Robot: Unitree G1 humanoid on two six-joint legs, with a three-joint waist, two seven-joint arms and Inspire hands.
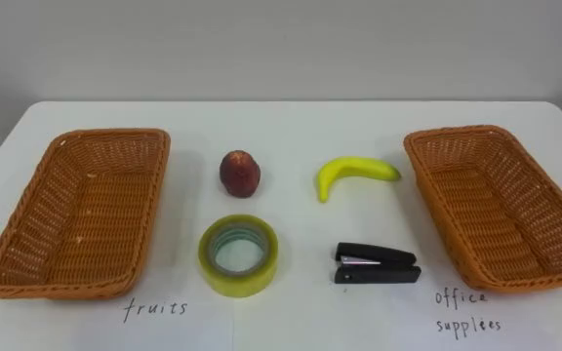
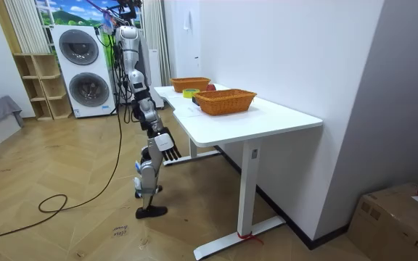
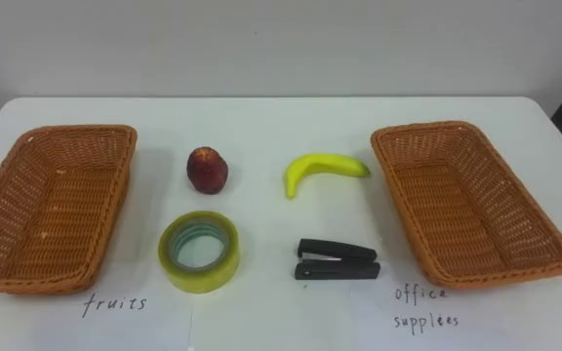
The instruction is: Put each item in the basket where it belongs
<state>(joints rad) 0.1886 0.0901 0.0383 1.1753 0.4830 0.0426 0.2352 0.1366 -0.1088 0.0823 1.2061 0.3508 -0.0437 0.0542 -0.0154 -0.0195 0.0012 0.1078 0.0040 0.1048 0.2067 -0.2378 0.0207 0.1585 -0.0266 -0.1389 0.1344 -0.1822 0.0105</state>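
Nothing sorted yet. Baskets: two, both empty, the left basket (image 1: pixel 81 210) and the right basket (image 1: pixel 501 205). Four items lie on the table (image 1: pixel 291 127) between them, all still to move. Far row: one red fruit (image 1: pixel 240 174), one banana (image 1: pixel 354 172). Near row: one tape roll (image 1: pixel 240 255), one stapler (image 1: pixel 377 265). The right hand (image 2: pixel 167 143) hangs below the table edge, fingers loosely straight, holding nothing.

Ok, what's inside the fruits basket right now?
Nothing: the fruits basket shows a bare woven bottom from wall to wall. Its near wall may hide a thin strip of that bottom. The apple and banana lie outside it on the table.
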